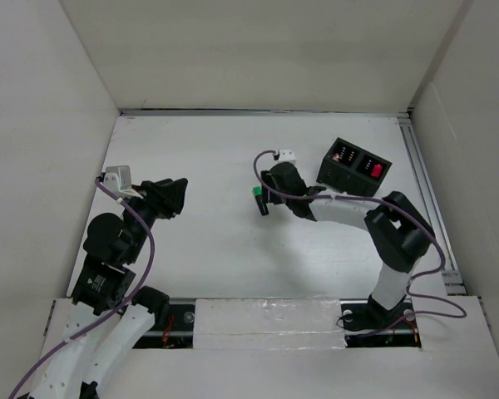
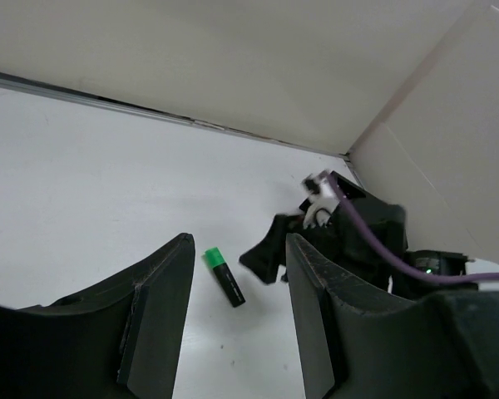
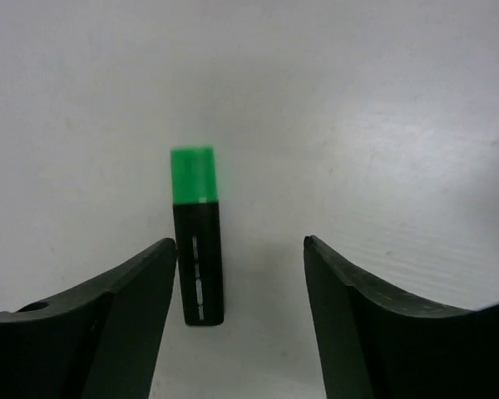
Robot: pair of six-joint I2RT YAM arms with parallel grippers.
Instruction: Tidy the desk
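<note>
Hovering over the green-capped marker [image 3: 195, 241], my right tool [image 3: 239, 245] stood with its jaws apart, gripping nothing. The marker lay flat on the white surface [image 1: 216, 158] — the desk I was meant to tidy, spread under both arms inside its white walls — but it sat off-centre, just beside one finger rather than midway. Coming straight down from there, I judged that finger could land on the barrel, or a one-sided push could roll it out of the gap. The black two-compartment box [image 1: 355, 166] stood close behind the right wrist, so a careless swing risked knocking it. My left tool [image 1: 176, 193], jaws apart and empty, sat well clear at the left.
</note>
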